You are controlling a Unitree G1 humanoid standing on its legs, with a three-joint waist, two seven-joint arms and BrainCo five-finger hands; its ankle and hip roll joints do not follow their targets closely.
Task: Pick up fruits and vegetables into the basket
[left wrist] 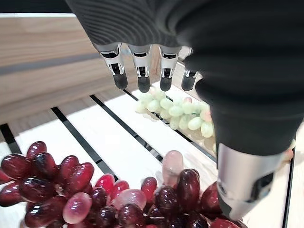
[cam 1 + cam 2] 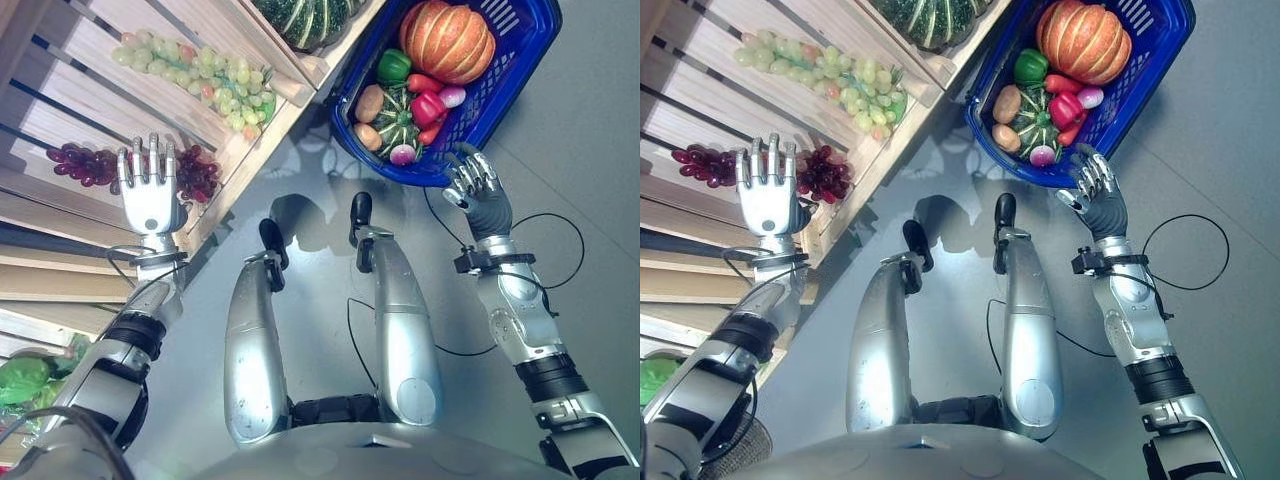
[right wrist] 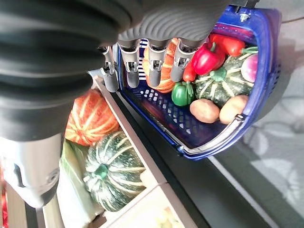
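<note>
Pale slatted wooden shelf [image 2: 90, 60] over grey floor [image 2: 590, 150] carries dark red grapes [image 2: 200, 172] and green grapes [image 2: 200, 70]. Left robot hand [image 2: 148, 195] hovers above the red grapes, fingers straight. Right robot hand [image 2: 478, 185], fingers relaxed, sits beside the blue plastic basket [image 2: 520, 50] of vegetables.

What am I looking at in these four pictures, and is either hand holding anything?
This is a two-legged humanoid robot picking produce into a basket. The two wide pictures come from a stereo camera on its head, looking down; the two close ones come from cameras on its wrists.

The left hand hovers, fingers straight, over a bunch of dark red grapes lying on a slatted wooden shelf. A bunch of pale green grapes lies further along it. That hand holds nothing.

The right hand sits at the near rim of a blue plastic basket on the floor, fingers relaxed, also empty. The basket already holds an orange ribbed pumpkin, a green striped squash, peppers and potatoes.
</note>
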